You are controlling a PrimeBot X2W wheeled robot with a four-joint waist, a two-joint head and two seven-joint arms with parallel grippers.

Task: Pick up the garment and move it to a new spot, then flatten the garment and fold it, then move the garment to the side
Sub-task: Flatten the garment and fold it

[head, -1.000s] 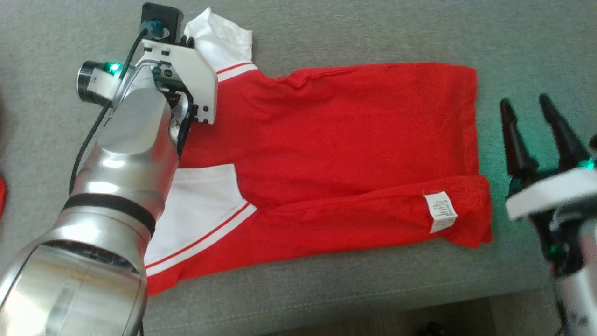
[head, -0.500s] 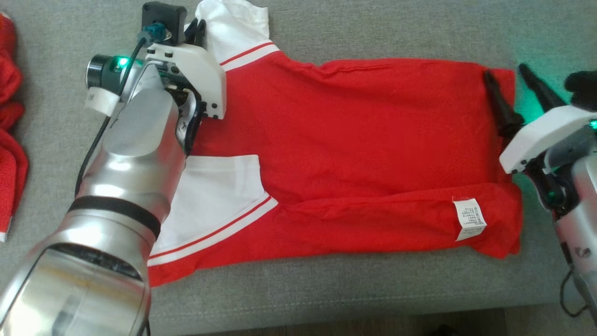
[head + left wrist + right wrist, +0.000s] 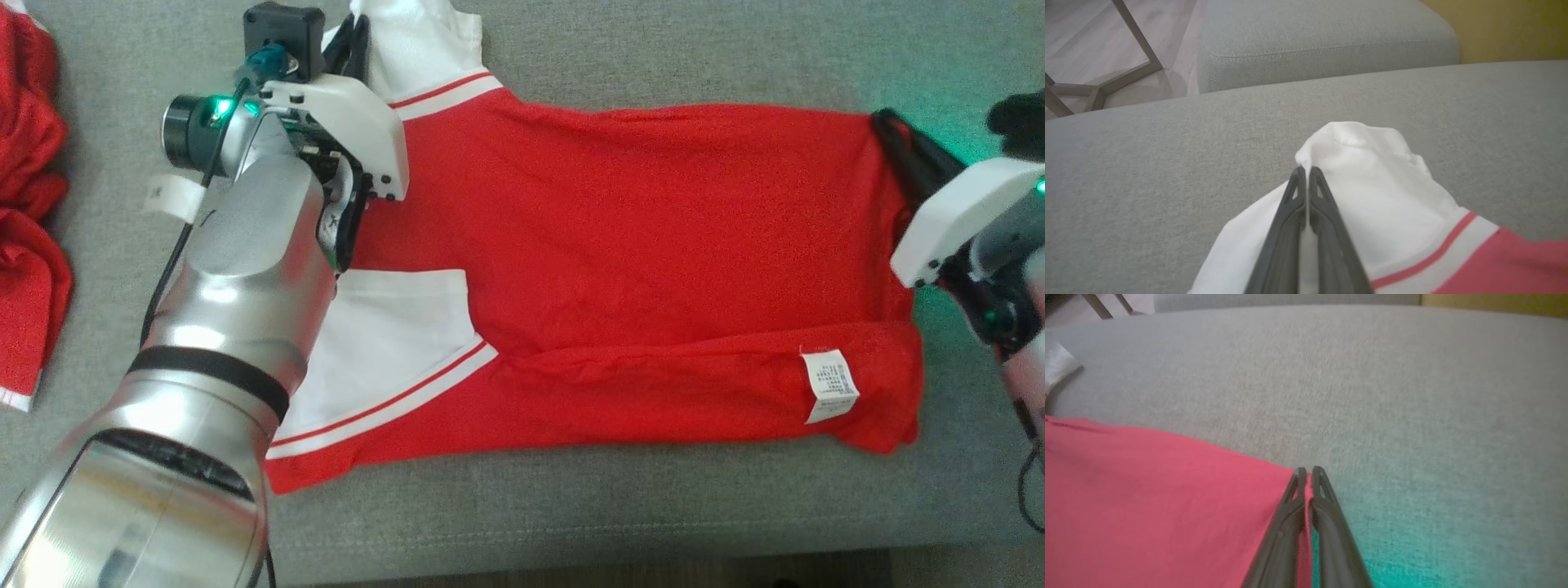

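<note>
Left jaws clenched on garment (image 3: 637, 245) sleeve, right jaws pinching hem, head view adds care label (image 3: 829, 386)

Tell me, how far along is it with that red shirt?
The shirt lies flat on the sofa, its near edge folded over, label showing. Left fingers pinch the white sleeve, right fingers the far hem corner. Remaining: more folds, moving it aside.

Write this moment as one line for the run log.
left gripper: shut on shirt sleeve | right gripper: shut on shirt corner | shirt: spread on sofa | stage: folding, likely
</note>
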